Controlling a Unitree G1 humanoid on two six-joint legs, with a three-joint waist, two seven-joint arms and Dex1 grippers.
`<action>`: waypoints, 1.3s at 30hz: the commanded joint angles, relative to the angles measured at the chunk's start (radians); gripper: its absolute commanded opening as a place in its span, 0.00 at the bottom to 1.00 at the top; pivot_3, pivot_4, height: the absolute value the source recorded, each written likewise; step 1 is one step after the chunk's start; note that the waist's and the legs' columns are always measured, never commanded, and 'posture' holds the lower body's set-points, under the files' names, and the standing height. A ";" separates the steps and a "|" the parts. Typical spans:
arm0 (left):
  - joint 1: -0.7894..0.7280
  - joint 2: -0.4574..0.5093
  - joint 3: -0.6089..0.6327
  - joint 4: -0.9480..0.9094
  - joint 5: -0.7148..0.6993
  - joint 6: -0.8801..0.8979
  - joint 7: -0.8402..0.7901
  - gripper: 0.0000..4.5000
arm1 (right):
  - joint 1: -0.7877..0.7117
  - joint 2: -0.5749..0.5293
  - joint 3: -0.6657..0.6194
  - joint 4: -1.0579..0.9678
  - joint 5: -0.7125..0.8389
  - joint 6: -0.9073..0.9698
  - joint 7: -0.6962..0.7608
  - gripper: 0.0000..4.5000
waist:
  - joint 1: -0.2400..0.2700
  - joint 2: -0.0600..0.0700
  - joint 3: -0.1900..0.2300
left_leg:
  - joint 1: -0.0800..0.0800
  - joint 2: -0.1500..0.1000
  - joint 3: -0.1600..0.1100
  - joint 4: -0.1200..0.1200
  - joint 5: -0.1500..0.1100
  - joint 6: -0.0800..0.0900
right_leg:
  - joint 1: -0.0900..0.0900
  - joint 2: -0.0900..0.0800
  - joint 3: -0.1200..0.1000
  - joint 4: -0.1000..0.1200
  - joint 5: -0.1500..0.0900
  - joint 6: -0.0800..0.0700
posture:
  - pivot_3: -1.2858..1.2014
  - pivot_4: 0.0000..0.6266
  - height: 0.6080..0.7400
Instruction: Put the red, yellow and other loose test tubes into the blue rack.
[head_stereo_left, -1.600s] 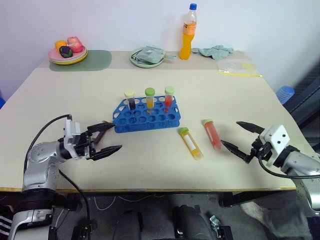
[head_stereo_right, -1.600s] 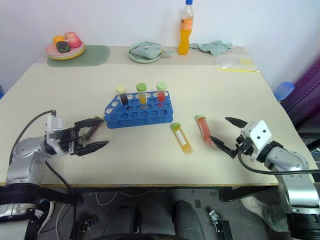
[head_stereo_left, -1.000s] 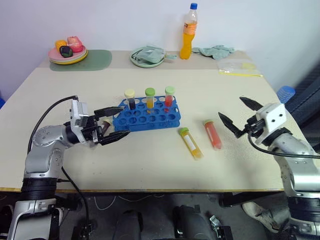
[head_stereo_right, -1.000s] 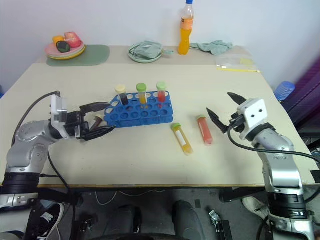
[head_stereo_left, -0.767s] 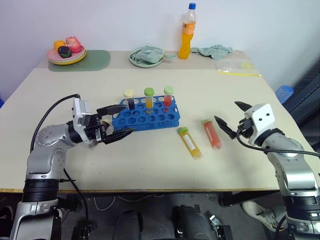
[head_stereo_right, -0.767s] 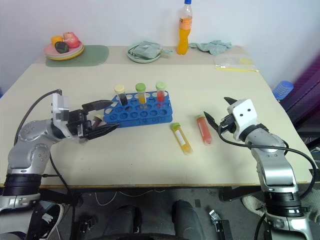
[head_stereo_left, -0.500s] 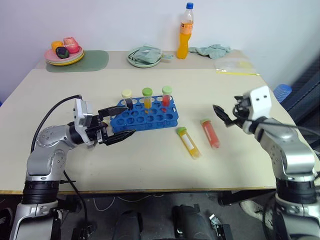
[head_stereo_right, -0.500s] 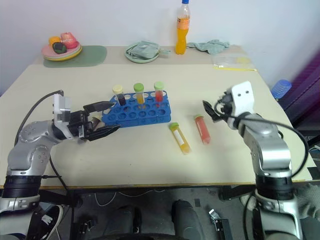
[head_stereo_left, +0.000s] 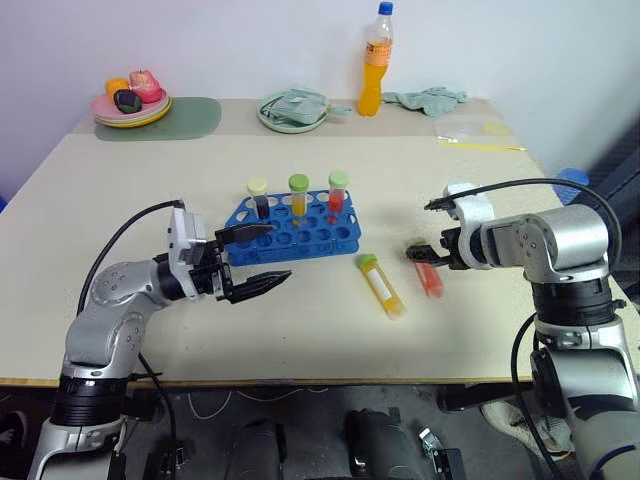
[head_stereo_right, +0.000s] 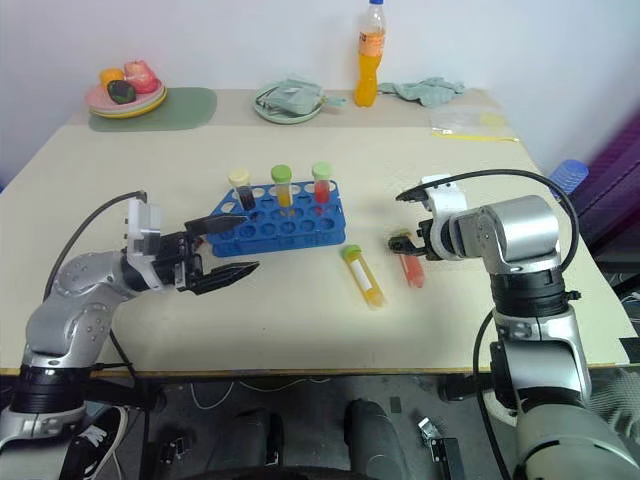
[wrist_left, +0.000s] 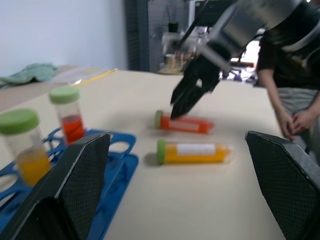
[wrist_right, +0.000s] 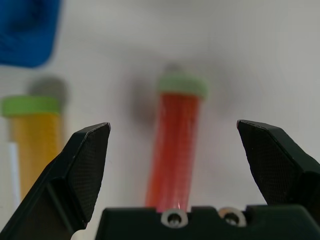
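Red tube was seen lying flat on the table, green cap toward 12 o'clock, at roughly 4 o'clock of the blue rack. Yellow tube with white label was lying just beside it at its 9 o'clock, apart from it and not touching the rack. Three capped tubes were standing upright in the rack's far row: dark tube, yellow-liquid tube, red-liquid tube.

Right gripper was poised directly over the red tube, fingers spread wide on either side of it, nothing gripped; contact with the tube could not be told.

Left gripper was held level at the rack's 8 o'clock corner, fingers wide open and empty, one finger over the rack's near corner.

Further out at 12 o'clock: orange drink bottle, green plate with a cloth, a second cloth, plates with food.
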 joint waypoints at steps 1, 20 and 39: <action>0.006 -0.003 0.000 -0.041 -0.020 0.008 0.020 0.99 | -0.043 -0.033 0.052 0.024 0.036 0.007 -0.006 1.00 | -0.001 0.000 0.000 | 0.000 0.000 0.000 0.000 0.000 0.000 | 0.000 0.000 0.000 0.000 0.000 0.000 | 0.52 0.24 1.00; 0.083 -0.020 0.014 -0.030 -0.024 -0.054 0.015 0.99 | -0.156 -0.015 0.138 0.298 0.161 0.007 -0.155 1.00 | -0.004 0.000 0.000 | -0.001 0.001 0.000 0.000 0.000 0.000 | -0.001 0.001 0.000 0.000 0.000 0.000 | 0.52 0.24 1.00; 0.121 -0.025 0.007 0.052 0.000 -0.166 -0.025 1.00 | -0.175 0.001 0.077 0.154 0.244 -0.015 -0.174 0.17 | -0.004 0.000 -0.001 | -0.003 0.001 0.000 0.000 0.000 0.000 | -0.004 0.001 0.000 0.000 0.000 0.000 | 0.52 0.24 1.00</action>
